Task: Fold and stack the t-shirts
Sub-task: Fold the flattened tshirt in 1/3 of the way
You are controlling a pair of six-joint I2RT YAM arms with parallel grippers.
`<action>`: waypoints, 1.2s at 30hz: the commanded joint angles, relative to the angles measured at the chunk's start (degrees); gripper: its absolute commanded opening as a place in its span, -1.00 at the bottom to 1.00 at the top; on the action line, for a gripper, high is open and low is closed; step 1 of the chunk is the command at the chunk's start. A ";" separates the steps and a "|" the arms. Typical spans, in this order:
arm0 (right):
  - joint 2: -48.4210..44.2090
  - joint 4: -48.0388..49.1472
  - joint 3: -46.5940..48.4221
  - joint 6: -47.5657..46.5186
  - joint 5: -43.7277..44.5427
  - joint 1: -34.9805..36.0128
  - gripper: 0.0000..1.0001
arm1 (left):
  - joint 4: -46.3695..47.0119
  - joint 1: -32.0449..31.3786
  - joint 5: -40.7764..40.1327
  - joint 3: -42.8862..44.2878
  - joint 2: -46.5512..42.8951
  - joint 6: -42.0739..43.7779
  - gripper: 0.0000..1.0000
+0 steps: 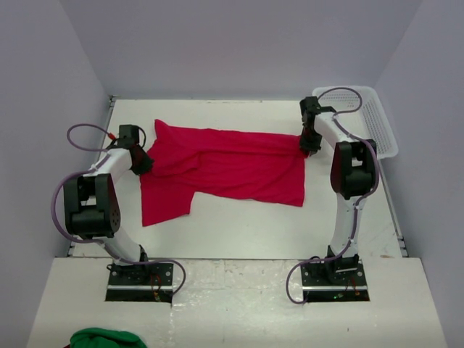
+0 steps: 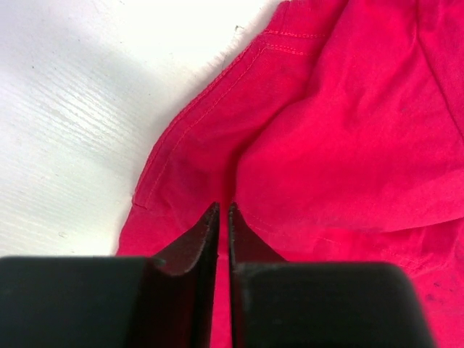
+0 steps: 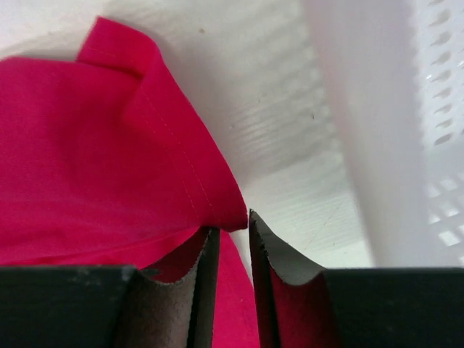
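One bright red t-shirt (image 1: 225, 170) lies spread across the middle of the white table, partly bunched, with one flap reaching toward the front left. My left gripper (image 1: 143, 164) is at the shirt's left edge. In the left wrist view its jaws (image 2: 223, 206) are shut on a fold of the red cloth (image 2: 341, 130) near a stitched hem. My right gripper (image 1: 310, 143) is at the shirt's far right corner. In the right wrist view its jaws (image 3: 230, 230) are slightly open at the hemmed edge of the cloth (image 3: 87, 145).
A white plastic mesh basket (image 1: 373, 119) stands at the back right, just right of the right arm, and its wall shows in the right wrist view (image 3: 435, 109). A green cloth (image 1: 101, 338) lies on the near ledge at the bottom left. Grey walls enclose the table.
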 commanded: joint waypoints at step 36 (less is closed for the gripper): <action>-16.10 2.23 3.03 -5.98 -9.05 12.00 -1.00 | -4.87 -4.25 17.18 53.49 33.06 7.35 -1.00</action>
